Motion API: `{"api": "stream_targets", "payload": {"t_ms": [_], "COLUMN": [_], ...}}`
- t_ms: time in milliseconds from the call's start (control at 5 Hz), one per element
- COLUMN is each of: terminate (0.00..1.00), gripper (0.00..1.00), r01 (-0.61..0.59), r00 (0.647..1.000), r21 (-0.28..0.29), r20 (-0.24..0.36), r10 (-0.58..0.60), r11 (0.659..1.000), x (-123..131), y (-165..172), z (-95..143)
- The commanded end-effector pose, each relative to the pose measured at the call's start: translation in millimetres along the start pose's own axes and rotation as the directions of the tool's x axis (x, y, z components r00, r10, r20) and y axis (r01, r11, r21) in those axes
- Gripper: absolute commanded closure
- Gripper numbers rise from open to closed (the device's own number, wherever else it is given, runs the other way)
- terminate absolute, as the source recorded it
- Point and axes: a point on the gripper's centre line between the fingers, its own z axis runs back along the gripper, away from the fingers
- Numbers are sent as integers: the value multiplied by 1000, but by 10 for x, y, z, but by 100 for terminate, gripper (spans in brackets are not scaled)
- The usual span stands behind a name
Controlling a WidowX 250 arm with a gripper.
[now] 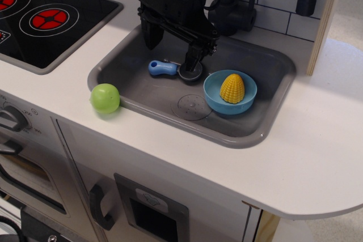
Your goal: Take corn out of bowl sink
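Note:
The yellow-orange corn (232,88) stands upright inside the light-blue bowl (216,100), which sits in the right part of the grey sink (142,97). My black gripper (172,46) hangs over the back left of the sink, to the left of the bowl and apart from it. Its two fingers are spread wide and hold nothing. The right finger's tip (191,63) is just above the small dark cup.
A small dark round cup (191,73) with a blue handle (162,68) lies in the sink below my gripper. A lime-green ball (105,98) rests on the white counter at the sink's left rim. A stovetop (51,20) is at far left, a black faucet (229,4) behind the sink.

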Motion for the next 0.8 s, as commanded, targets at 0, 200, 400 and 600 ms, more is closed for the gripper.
{"api": "stream_targets", "payload": {"t_ms": [0, 200, 400, 600], "terminate": [0, 0, 0, 0], "gripper": [0, 0, 0, 0], "r01": [0, -130, -226, -348], "r00": [1000, 992, 974, 937], "r21": [0, -33, -67, -87], "r20": [0, -14, -43, -48], "r10": [0, 129, 224, 345], "r11": [1000, 991, 972, 933], "x": [0, 135, 327, 469], "y": [0, -210, -329, -465], "z": [0, -51, -119, -226]}}
